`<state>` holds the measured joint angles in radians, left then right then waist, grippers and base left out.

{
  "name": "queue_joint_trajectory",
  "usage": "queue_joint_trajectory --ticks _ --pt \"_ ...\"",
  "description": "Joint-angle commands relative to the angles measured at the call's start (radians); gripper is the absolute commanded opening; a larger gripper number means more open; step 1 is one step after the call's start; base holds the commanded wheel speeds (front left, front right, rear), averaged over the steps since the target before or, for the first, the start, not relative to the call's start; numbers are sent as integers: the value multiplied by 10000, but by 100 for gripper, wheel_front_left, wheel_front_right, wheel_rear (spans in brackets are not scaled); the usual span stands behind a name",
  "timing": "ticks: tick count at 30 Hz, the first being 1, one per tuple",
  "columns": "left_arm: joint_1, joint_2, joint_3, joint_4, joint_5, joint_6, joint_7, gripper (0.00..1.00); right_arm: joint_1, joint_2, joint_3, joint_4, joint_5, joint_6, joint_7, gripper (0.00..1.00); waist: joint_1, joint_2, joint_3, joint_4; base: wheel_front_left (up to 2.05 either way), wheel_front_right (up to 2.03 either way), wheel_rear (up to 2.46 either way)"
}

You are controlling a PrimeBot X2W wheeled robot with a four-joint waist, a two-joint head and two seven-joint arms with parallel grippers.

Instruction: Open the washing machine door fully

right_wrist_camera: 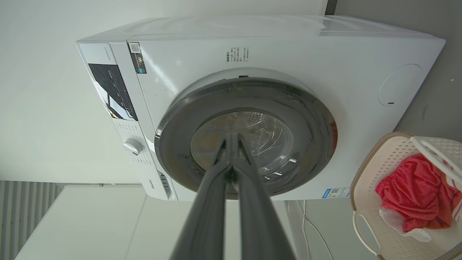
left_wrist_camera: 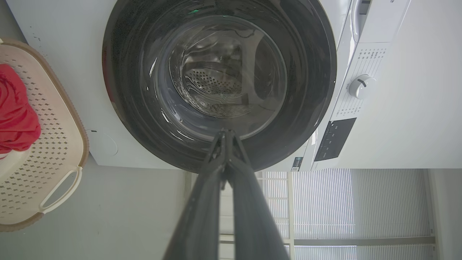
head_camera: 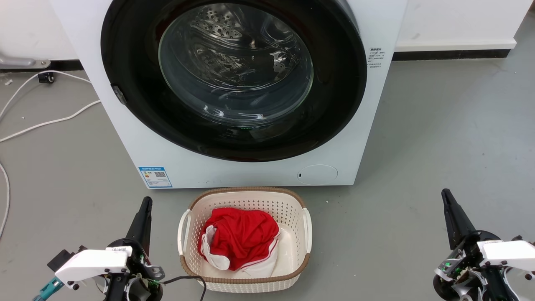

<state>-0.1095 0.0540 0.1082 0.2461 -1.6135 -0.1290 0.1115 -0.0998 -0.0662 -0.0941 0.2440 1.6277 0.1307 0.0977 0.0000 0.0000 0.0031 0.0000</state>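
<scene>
Dark fingers pressed together, the left gripper [head_camera: 145,202] stands left of the one basket [head_camera: 246,190]. Behind the basket we note one washing machine door [head_camera: 234,77], closed against the machine front, its top edge cut off. Right of the basket, the right gripper [head_camera: 445,194] is likewise pressed together.

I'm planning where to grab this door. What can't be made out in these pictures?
- Head view: the top rim of the washing machine door is cut off by the upper edge.
- Head view: the small dark tab on its rim is too small to tell handle from hinge.
- Right wrist view: the right gripper hides part of the glass.
- Head view: the blue sticker has print too small to read.
</scene>
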Motion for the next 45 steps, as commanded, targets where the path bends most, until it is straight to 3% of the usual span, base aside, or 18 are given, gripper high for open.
queue_joint_trajectory --ticks 1,13,14,15,16,29,35,45 --pt "40 -9 40 0 27 -32 6 0 -128 16 -26 21 -44 0 31 0 0 0 0 0 0 0 0" --pt "39 -15 47 0 37 -32 16 0 -133 39 -53 23 -75 0 65 0 0 0 0 0 0 0 0" --pt "1 -6 4 8 3 0 1 100 1 23 -35 8 -26 0 11 100 0 0 0 0 0 0 0" --pt "30 -13 -11 70 2 2 -4 0 42 33 -27 65 -22 0 -1 0 0 0 0 0 0 0 0" --pt "92 -29 -30 161 3 8 -6 100 109 48 -24 155 -21 0 -7 100 0 0 0 0 0 0 0" --pt "73 -33 -411 -201 702 4 -651 100 333 69 154 -287 -612 0 -626 100 0 0 10 -12 0 0 0" --pt "65 -32 -466 -549 1531 2 -874 100 381 76 232 -617 -1596 0 -842 100 0 0 29 -31 0 0 0" --pt "103 -31 -564 -1182 3489 -2 -1290 100 509 88 426 -1262 -4388 0 -1245 100 0 0 57 -61 0 0 0"
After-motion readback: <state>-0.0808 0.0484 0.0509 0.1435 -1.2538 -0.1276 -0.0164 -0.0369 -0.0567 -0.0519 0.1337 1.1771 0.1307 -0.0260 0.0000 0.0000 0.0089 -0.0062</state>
